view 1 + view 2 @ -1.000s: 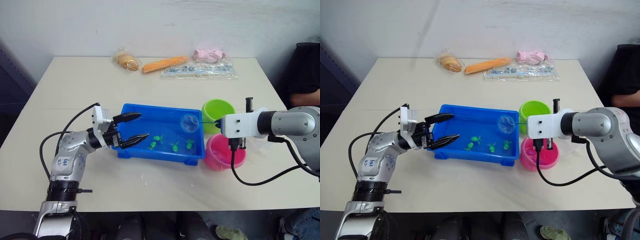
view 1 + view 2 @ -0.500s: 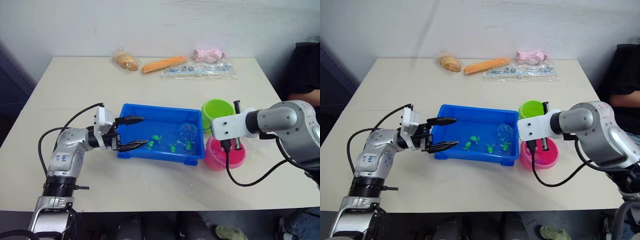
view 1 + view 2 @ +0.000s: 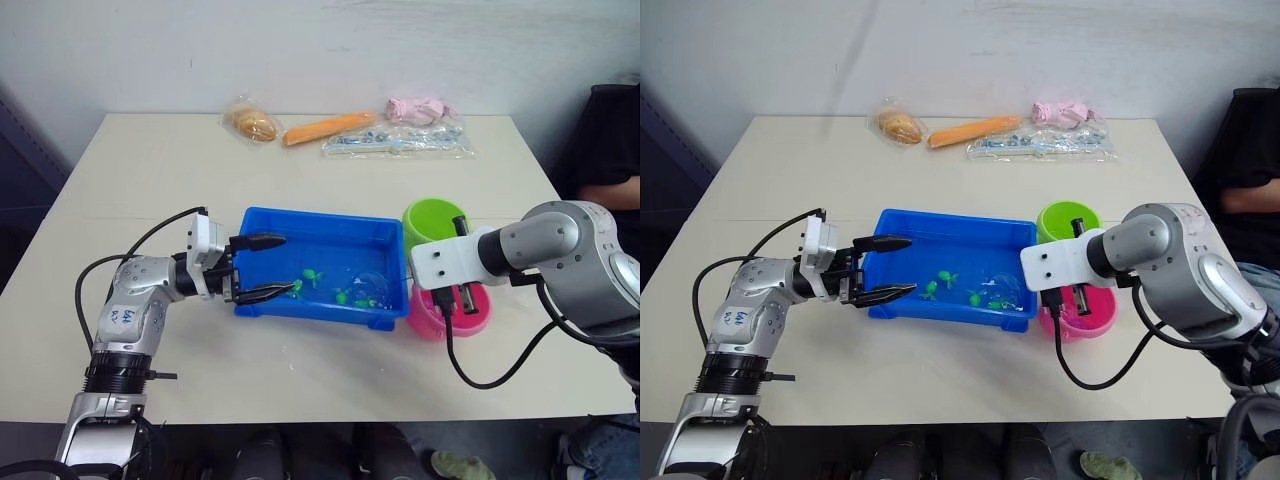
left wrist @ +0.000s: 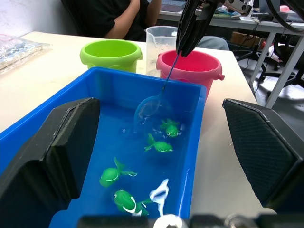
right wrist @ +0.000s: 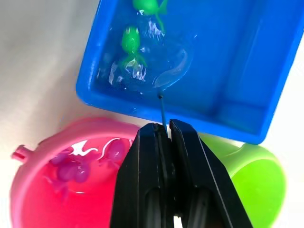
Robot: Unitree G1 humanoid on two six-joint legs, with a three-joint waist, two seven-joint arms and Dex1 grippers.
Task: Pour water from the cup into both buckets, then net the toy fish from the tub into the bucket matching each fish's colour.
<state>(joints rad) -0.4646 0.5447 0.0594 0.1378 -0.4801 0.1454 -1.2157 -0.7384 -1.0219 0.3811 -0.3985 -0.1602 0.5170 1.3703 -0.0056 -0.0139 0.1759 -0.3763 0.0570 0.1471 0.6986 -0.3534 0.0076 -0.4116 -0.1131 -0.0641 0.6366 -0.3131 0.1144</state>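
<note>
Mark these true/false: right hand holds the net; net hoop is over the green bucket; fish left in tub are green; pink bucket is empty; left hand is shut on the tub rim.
1. The right hand grips the net by its handle: true.
2. Net hoop over the green bucket: false, it is dipped in the tub.
3. Fish in the tub are green: true.
4. Pink bucket empty: false, it holds pink fish and water.
5. Left hand shut on the rim: false, it is open.

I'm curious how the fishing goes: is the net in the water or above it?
In the water. The net hoop is dipped into the tub beside the green fish, its handle pinched in the right gripper.
</note>
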